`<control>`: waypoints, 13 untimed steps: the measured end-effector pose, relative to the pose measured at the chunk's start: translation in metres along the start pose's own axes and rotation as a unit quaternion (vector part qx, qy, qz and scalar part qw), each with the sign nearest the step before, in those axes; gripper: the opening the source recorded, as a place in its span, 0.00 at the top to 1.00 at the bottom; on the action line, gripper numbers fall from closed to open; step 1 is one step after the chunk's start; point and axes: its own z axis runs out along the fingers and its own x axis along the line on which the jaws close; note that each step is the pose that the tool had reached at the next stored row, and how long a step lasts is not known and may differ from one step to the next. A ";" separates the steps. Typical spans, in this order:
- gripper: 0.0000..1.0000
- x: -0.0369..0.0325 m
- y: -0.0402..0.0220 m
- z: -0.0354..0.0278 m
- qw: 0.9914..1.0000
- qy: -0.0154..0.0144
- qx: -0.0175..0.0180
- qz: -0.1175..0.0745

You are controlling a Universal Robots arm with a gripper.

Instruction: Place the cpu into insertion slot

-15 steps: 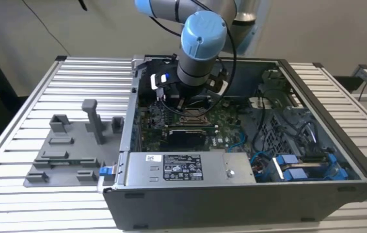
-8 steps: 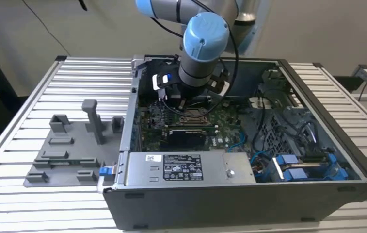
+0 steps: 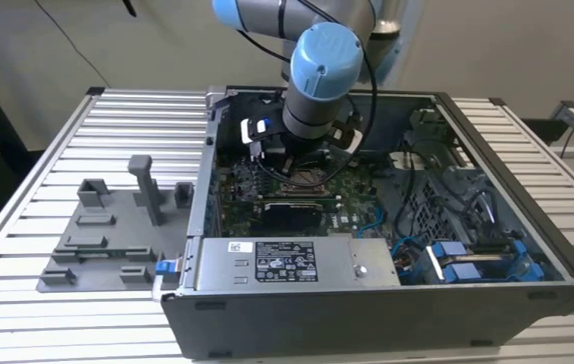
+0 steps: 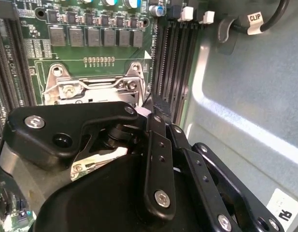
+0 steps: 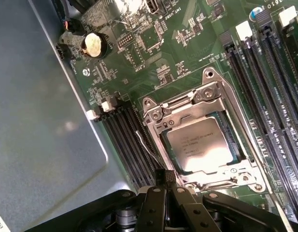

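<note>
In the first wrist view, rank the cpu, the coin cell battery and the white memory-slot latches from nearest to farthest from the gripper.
From the gripper:
1. cpu, lying in the insertion slot, just beyond the gripper.
2. white memory-slot latches, at the slot ends beside the case wall.
3. coin cell battery, farthest, further along the board.

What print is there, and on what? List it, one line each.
White tag on the black cable: one short word.
cpu face: fine engraving, too small to read.
Power supply label: dense print, too small to read.
Motherboard: white markings, some readable.
White sticker on the case wall: cut off at the edge.
</note>
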 end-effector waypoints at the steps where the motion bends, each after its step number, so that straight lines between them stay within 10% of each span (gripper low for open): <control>1: 0.89 0.0005 0.0011 -0.0001 1.000 0.001 0.000 0.000; 13: 0.89 0.0043 0.0119 -0.0003 1.000 0.008 0.004 0.000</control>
